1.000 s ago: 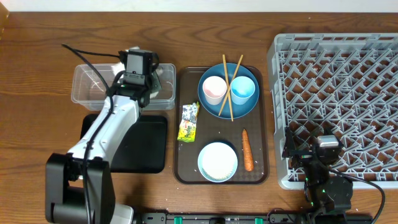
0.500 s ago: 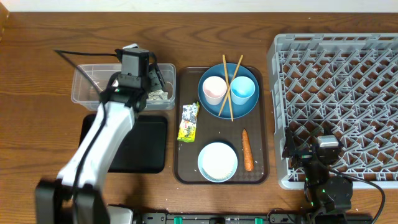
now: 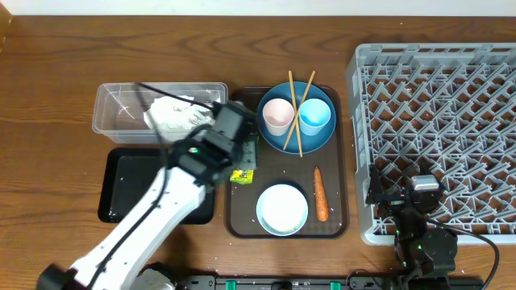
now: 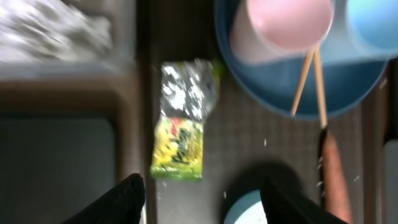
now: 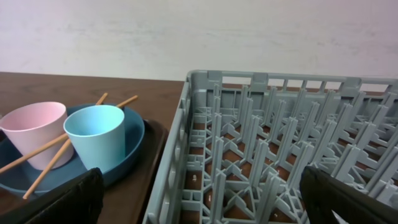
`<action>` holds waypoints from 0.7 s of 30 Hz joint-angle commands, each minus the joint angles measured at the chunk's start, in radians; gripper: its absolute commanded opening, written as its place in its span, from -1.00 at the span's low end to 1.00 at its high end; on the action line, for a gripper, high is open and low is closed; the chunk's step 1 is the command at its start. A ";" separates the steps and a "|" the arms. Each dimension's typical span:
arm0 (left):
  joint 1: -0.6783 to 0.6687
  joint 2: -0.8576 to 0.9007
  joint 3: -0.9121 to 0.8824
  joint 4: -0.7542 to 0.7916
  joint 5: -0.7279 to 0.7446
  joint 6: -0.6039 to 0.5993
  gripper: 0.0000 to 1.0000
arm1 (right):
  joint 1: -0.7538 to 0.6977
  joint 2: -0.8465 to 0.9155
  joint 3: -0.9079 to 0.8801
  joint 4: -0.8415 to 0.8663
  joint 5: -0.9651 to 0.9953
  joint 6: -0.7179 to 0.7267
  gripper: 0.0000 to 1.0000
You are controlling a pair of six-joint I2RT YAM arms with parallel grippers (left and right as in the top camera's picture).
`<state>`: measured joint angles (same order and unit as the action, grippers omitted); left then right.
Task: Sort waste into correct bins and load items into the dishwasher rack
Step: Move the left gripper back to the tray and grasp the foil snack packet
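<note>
The left end effector [image 4: 202,182] is open over the wrapper [image 4: 180,127]. Drop straight down, put one finger each side, then squeeze softly.

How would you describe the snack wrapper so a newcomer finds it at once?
Find the brown rectangular serving tray left of the grey lattice rack. By its left edge, lower left of the round blue plate and upper left of the white bowl, lies the yellow-green plastic wrapper. It alone is a flat printed packet, with one crinkled silver end.
</note>
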<state>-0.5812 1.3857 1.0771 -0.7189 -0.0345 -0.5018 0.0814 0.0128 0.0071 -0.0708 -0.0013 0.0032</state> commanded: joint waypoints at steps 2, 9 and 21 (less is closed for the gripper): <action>-0.035 0.094 -0.013 0.007 -0.036 -0.036 0.25 | -0.018 -0.002 -0.002 -0.004 -0.003 -0.005 0.99; -0.039 0.235 -0.013 0.071 -0.036 -0.035 0.25 | -0.018 -0.002 -0.002 -0.004 -0.003 -0.005 0.98; -0.038 0.386 -0.013 0.217 -0.071 0.022 0.23 | -0.018 -0.002 -0.002 -0.004 -0.003 -0.005 0.99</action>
<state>-0.6174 1.7470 1.0718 -0.5148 -0.0597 -0.5087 0.0814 0.0128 0.0071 -0.0708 -0.0013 0.0032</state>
